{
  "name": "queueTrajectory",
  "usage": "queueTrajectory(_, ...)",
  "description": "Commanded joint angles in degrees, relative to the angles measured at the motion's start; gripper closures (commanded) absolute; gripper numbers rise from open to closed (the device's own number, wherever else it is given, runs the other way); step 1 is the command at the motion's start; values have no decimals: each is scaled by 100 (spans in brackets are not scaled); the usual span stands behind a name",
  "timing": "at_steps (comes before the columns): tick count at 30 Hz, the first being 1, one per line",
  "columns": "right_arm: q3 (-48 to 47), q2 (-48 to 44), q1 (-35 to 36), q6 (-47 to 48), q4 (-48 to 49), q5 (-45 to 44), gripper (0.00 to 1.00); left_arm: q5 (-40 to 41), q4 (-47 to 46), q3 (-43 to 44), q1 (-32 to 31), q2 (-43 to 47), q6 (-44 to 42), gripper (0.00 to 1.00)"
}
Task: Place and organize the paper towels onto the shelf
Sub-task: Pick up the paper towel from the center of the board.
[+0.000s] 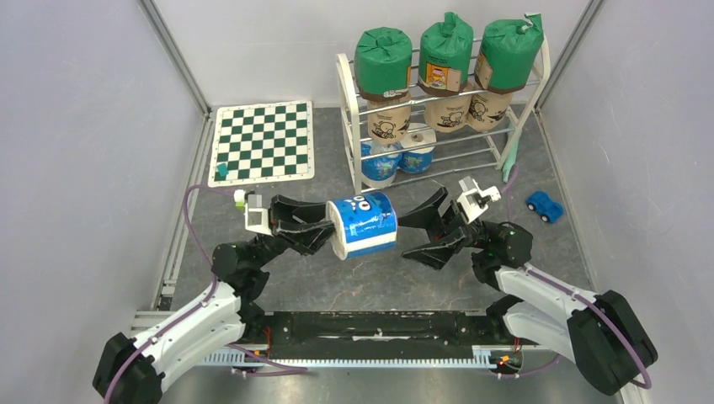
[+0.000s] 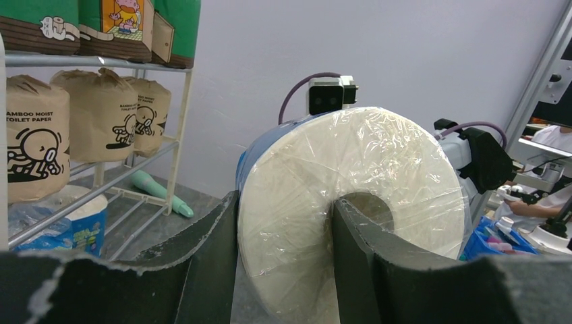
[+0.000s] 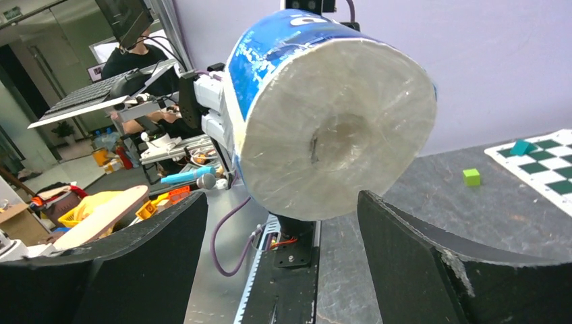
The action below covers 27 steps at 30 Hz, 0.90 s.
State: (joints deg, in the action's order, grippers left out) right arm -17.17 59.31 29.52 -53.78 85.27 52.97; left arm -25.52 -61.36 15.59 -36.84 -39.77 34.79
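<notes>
L claw (image 2: 283, 202) in roll (image 2: 378, 155) core, wrist and top views

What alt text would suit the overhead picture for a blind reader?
The left tool grips a blue-wrapped paper roll; the right tool is open beside it. Behind, a white shelf holds eight more rolls.

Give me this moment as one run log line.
left gripper: shut on blue-wrapped roll | right gripper: open, beside roll | shelf: holds eight rolls
</notes>
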Motion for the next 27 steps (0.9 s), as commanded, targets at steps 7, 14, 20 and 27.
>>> queueTrajectory(7, -455, -13, 75, -120, 2363, 98, 15, -153, -655, 198, -19, -243, 471, 73)
queueTrajectory(14, -586, 87, 219, -217, 2470, 109, 15, -181, -1061, 229, -25, -531, 652, 73)
queueTrajectory(20, -606, 170, 312, -208, 2546, 91, 15, -230, -1172, 295, -38, -705, 718, 73)
queueTrajectory(27, -792, 307, 481, -238, 2568, 108, 15, -197, -1514, 290, -86, -881, 794, 72)
